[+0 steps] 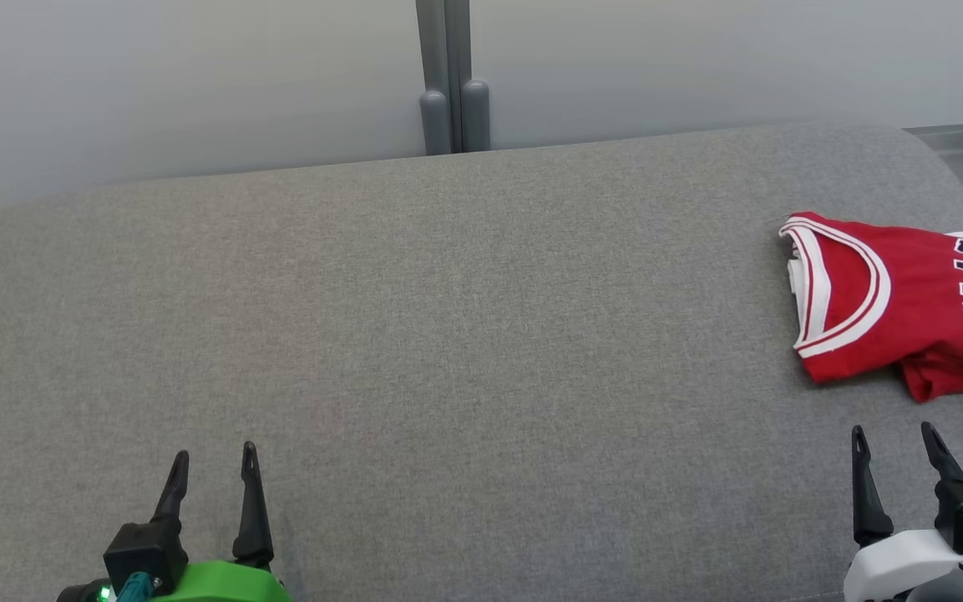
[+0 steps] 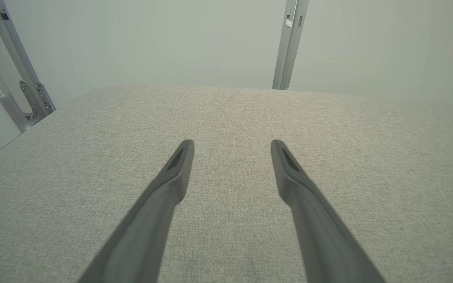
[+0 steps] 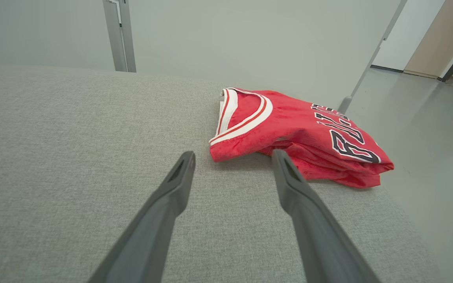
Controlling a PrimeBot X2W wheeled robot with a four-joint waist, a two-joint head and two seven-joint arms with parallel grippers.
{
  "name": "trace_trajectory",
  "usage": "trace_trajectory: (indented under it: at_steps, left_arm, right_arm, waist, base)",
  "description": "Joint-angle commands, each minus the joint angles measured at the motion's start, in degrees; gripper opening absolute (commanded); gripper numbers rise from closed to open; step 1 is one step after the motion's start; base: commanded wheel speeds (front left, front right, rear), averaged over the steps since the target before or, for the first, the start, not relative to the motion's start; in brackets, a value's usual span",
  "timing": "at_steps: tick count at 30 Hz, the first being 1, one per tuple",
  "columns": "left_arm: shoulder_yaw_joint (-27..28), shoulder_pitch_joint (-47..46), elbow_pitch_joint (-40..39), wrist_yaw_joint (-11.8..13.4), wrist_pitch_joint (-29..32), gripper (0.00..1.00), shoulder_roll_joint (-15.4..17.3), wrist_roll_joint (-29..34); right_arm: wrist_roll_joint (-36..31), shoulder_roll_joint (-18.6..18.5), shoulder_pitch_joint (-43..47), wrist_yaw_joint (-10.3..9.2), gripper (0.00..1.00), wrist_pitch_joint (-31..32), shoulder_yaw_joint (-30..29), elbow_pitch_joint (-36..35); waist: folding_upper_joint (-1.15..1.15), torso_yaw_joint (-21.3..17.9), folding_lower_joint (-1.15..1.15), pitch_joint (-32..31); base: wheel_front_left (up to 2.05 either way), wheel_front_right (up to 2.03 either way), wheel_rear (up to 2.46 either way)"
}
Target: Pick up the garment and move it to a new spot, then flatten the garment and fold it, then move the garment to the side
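Right gripper [image 1: 892, 429] and left gripper [image 1: 216, 451] sit nearest, both spread wide and empty, low over the grey padded table [image 1: 448, 334]. The red Bulls jersey [image 1: 899, 309] lies folded at the far right edge, set aside, so I'd guess the job is done. The head view crops it; the right wrist view shows the whole bundle, layers stacked, with the floor [image 3: 427, 118] just beyond

The grey cushion [image 1: 448, 334] lies open, the folded jersey [image 1: 908, 309] blocking only its right edge.
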Motion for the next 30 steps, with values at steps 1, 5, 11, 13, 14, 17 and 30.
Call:
trace_trajectory:
  at_steps: [1, 5, 11, 13, 14, 17, 30]
  left_arm:
    - [0.33, -0.62, -0.78, -0.21, -0.1, 1.0, 0.26, -0.03]
    - [0.6, -0.63, -0.75, -0.43, -0.11, 1.0, 0.28, 0.0]
    - [0.54, 0.26, 1.47, -0.49, 0.38, 0.0, -0.14, -0.25]
    - [0.47, 0.75, 2.52, -0.49, 0.43, 0.0, -0.24, -0.3]
    - [0.66, 0.61, 2.79, -0.56, 0.74, 0.0, -0.25, -1.01]
    - [1.2, 0.02, 2.86, -0.86, 1.85, 0.0, -0.23, -4.43]
    - [1.85, -1.08, 1.75, -1.96, 4.69, 0.0, -0.15, -17.26]
  right_arm:
    - [-0.08, -0.48, -0.73, -0.02, 1.0, -0.04, -0.11, -0.83]
    - [-0.23, -0.49, -0.75, -0.02, 1.0, -0.05, -0.06, -0.86]
    - [0.25, 0.39, 0.02, 0.0, 0.0, 0.18, -0.03, 1.56]
    - [0.33, 0.74, 0.29, 0.0, 0.0, 0.32, 0.05, 2.64]
    - [1.11, 0.8, 0.03, 0.0, 0.0, 0.78, -0.14, 3.03]
    - [5.07, 0.73, -0.86, 0.0, 0.0, 2.28, -0.49, 3.45]
    - [20.87, 0.49, -1.6, -0.01, 0.0, 5.16, 1.3, 2.23]
  waist:
    - [0.0, 0.02, 0.0, 0.0]
    - [0.0, 0.08, 0.0, -0.03]
    - [0.0, 0.12, 0.0, -0.04]
    - [0.0, 0.12, 0.0, -0.04]
    - [0.0, 0.13, 0.0, -0.05]
    - [0.0, 0.16, 0.0, -0.06]
    - [0.0, 0.28, 0.0, -0.11]
  base:
    - [0.0, 0.0, 0.0]
    - [0.0, 0.0, 0.0]
    - [0.0, 0.0, 0.0]
    - [0.0, 0.0, 0.0]
    - [0.0, 0.0, 0.0]
    - [0.0, 0.0, 0.0]
    - [0.0, 0.0, 0.0]
